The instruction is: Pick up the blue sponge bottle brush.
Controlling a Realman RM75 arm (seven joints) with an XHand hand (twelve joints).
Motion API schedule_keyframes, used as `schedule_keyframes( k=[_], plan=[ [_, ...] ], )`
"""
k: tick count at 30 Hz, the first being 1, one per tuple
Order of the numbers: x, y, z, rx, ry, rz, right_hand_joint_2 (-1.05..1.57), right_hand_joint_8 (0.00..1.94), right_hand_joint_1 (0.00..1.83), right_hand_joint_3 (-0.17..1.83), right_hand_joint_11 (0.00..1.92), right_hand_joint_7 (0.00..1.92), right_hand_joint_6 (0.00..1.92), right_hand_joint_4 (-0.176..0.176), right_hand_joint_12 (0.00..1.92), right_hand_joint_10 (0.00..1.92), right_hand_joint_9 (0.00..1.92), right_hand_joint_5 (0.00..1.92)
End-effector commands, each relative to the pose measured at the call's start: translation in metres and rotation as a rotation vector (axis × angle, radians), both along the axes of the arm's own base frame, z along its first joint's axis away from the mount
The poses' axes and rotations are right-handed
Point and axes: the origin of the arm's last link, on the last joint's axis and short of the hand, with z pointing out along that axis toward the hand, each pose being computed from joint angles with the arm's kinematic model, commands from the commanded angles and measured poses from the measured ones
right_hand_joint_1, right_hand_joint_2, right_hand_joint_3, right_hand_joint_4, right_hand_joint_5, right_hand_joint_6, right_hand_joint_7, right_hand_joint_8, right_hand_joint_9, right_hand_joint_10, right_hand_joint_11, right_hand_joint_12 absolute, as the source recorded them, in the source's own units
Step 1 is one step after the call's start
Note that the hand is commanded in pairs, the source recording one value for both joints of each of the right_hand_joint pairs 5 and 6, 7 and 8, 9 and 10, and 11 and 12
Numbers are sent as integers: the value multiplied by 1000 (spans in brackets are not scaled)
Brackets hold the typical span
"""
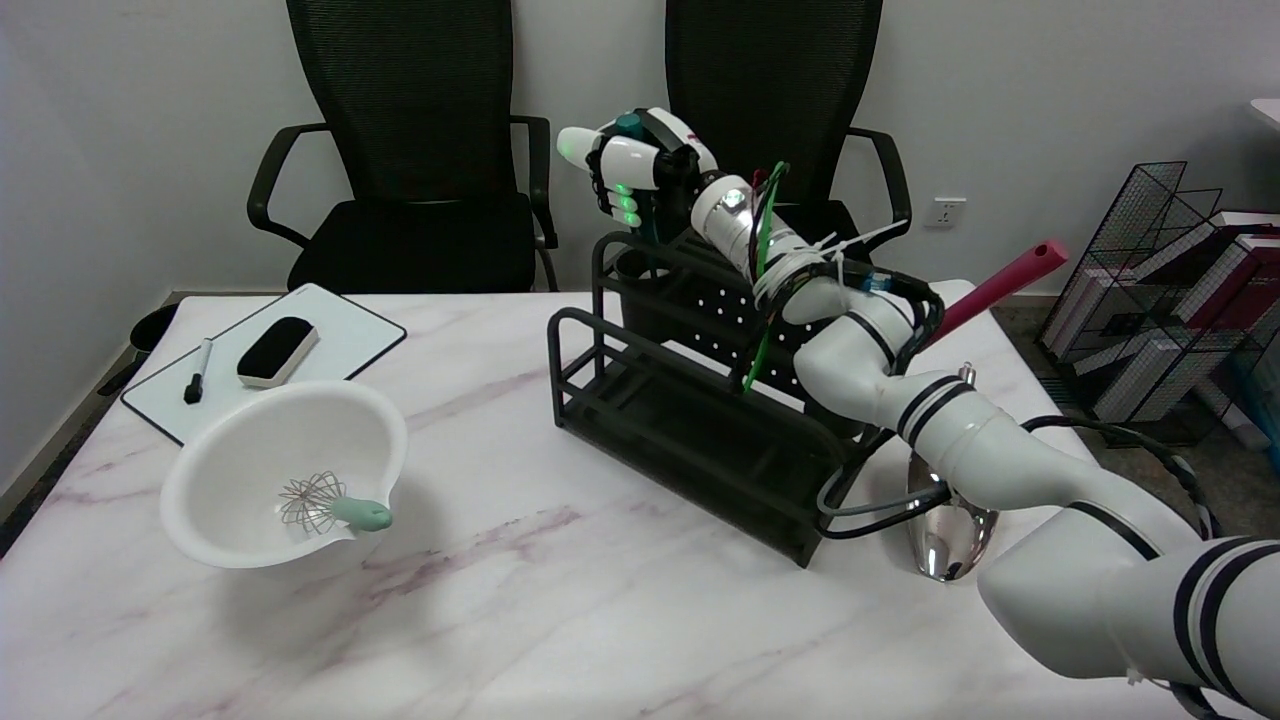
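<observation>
My right hand (632,170) is raised above the back left corner of the black wire rack (690,420), with its fingers curled around the handle of the blue sponge bottle brush. The brush's teal tip (630,122) pokes out above the hand. A darker blue-green length of the brush (655,218) hangs below the hand, down toward the rack's black utensil cup (640,285). The brush's lower end is hidden behind the cup's rim and my wrist, so I cannot tell whether it has left the cup.
A red-handled utensil (1000,280) sticks out behind my forearm, and a shiny metal scoop (945,540) lies right of the rack. At the left are a white bowl (240,450) holding a whisk (330,505) and a whiteboard (340,345) with eraser and marker. Two black chairs stand behind the table.
</observation>
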Motion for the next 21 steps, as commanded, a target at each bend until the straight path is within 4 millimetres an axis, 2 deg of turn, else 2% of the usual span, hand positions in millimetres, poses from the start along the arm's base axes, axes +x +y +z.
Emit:
schedule_keyframes(
  k=[1, 7, 21],
  plan=[
    [10, -7, 2, 4, -100, 20, 1571, 1920, 938, 450, 1920, 1920, 1920, 0, 1920, 1920, 1920, 1920],
    [5, -12, -5, 17, -124, 1, 1571, 1920, 943, 441, 1920, 1920, 1920, 0, 1920, 1920, 1920, 1920],
    [13, -21, -17, 36, -132, 5, 1571, 1920, 942, 438, 1920, 1920, 1920, 0, 1920, 1920, 1920, 1920]
  ],
)
